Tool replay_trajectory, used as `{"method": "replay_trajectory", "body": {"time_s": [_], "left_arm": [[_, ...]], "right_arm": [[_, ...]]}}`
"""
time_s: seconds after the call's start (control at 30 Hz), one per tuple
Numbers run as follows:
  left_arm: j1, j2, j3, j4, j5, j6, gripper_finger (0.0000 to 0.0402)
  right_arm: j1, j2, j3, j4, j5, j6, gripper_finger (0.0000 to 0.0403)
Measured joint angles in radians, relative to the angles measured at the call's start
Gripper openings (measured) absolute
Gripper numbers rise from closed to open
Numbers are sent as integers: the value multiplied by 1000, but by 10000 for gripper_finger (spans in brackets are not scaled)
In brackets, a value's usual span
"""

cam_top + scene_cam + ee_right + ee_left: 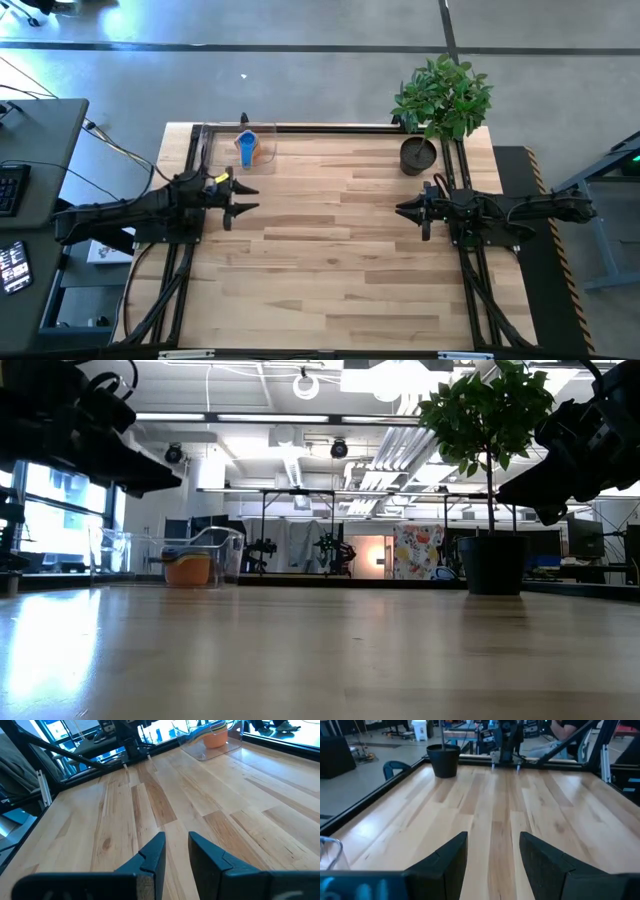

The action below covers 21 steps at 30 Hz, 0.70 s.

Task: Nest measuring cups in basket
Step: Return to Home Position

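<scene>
now | measuring cups (247,148) nested in basket (213,150) | left gripper (492,838) spread | right gripper (176,838) spread

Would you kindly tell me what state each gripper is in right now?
Left gripper: open, holding nothing, over the left side of the table.
Right gripper: open, holding nothing, over the table's right side.

The clear, shallow basket (212,150) stood flat at the far left corner of the table (340,250). The measuring cups (246,148) sat nested inside it as one small upright stack, toward its right side. An orange cup formed the outside and blue showed on top. Rims of other colours showed between them.
</scene>
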Motion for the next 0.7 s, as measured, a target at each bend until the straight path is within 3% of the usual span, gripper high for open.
{"method": "replay_trajectory", "body": {"time_s": [0.23,0.7], "left_arm": [[0,0,-63,36,0,-30,170],[17,11,-62,33,-1,-60,170]], "right_arm": [[0,0,0,0,0,0,75],[0,0,0,0,0,0,75]]}}
